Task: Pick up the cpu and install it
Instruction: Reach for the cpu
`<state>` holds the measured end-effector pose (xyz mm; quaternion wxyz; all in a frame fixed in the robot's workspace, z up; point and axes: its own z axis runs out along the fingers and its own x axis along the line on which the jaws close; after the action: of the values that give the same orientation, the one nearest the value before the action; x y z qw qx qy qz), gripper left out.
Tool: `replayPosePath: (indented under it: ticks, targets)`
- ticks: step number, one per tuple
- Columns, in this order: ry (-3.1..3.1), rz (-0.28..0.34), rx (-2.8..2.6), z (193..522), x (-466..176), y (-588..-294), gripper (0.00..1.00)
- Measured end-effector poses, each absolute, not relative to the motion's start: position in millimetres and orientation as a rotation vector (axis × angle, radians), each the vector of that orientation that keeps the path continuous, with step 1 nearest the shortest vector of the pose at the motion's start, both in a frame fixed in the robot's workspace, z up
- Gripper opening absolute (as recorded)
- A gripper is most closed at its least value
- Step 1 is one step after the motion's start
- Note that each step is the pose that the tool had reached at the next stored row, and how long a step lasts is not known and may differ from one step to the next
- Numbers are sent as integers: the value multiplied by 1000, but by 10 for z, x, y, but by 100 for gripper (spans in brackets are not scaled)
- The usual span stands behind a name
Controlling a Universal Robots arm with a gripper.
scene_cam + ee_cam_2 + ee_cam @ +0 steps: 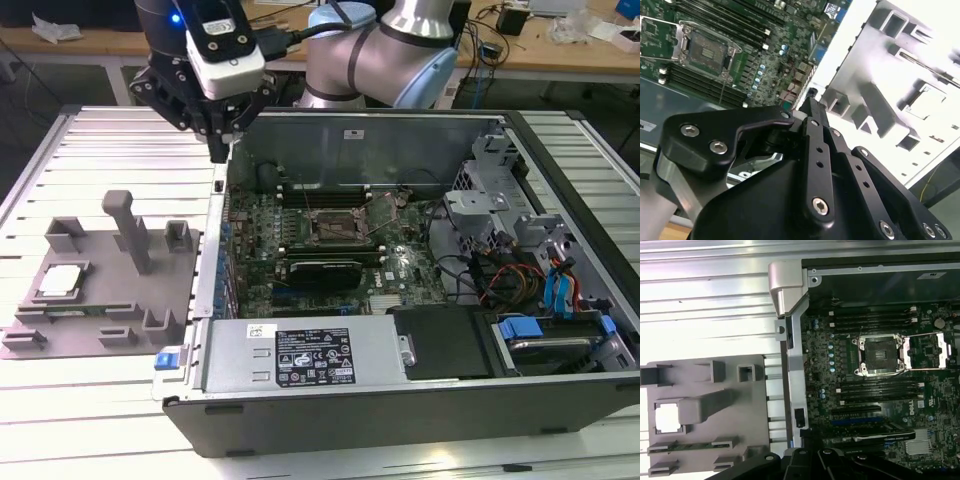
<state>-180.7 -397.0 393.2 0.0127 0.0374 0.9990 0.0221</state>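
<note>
Pick-up not yet begun: the cpu [60,280] lies in its grey fixture [105,288], the socket [335,230] stands empty, and the tool [218,150] hangs closed on nothing.

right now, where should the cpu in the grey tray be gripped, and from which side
Grip the cpu across two opposite edges, coming straight down from above. It lies flat, silver top up, in a shallow square recess of the grey tray, so a sideways approach looks blocked. Keep jaws clear of the upright post beside it.
</note>
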Motion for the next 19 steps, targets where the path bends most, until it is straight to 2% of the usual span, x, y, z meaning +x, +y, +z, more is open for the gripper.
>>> replayPosePath:
  ticks: [19]
  targets:
    - [3113, 69, 117, 3928, -2252, -3921, 11]
